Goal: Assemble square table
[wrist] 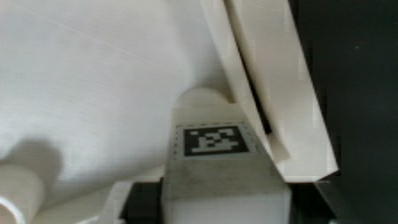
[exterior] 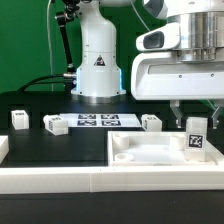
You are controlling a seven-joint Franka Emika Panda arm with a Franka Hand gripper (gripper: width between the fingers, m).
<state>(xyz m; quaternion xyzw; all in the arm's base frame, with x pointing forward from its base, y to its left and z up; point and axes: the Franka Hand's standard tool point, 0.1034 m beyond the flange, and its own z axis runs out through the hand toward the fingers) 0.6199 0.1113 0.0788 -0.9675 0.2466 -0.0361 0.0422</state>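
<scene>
While gripper (exterior: 195, 108) closed on 1 leg (exterior: 195, 137) above the slab (exterior: 150, 152), 3 loose legs (exterior: 19, 119) (exterior: 54, 124) (exterior: 151, 122), marker board (exterior: 95, 121) beyond.

Far behind the marker board (exterior: 96, 121), plain green backdrop (exterior: 25, 40), evenly lit. Under the marker board, matte black table (exterior: 40, 145). In front of it, long low white border wall (exterior: 60, 180).
</scene>
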